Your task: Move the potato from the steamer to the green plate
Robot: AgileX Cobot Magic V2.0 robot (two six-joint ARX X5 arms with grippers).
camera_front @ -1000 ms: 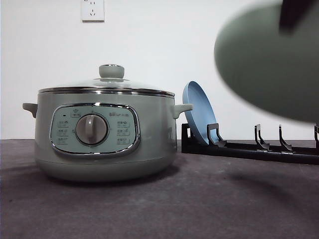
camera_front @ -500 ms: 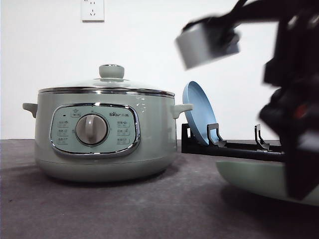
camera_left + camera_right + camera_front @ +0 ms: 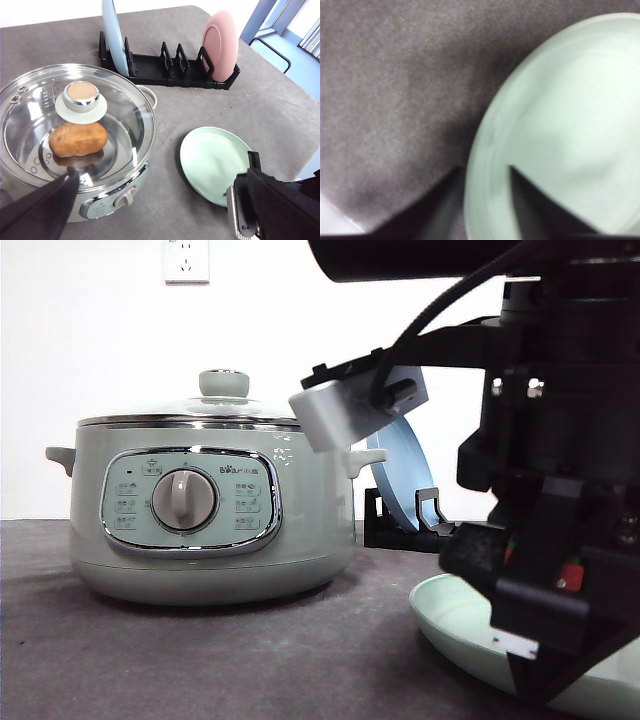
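Sitting at 9 o'clock on the grey table (image 3: 280, 100): steamer (image 3: 205, 515), glass lid (image 3: 75, 125) on, potato (image 3: 78, 139) inside under the lid knob. Black dish rack (image 3: 167, 70) at 12 holds a blue plate (image 3: 113, 35) and a pink plate (image 3: 221, 45) upright. Green plate (image 3: 215, 162) lies flat at 3; right gripper (image 3: 484, 172) has its jaws straddling the plate rim, narrowly apart. Left gripper (image 3: 150, 210) jaws wide apart.

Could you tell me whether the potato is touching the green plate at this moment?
Apart. The left wrist view shows the potato inside the steamer under its glass lid, while the green plate lies on the table beside the pot.
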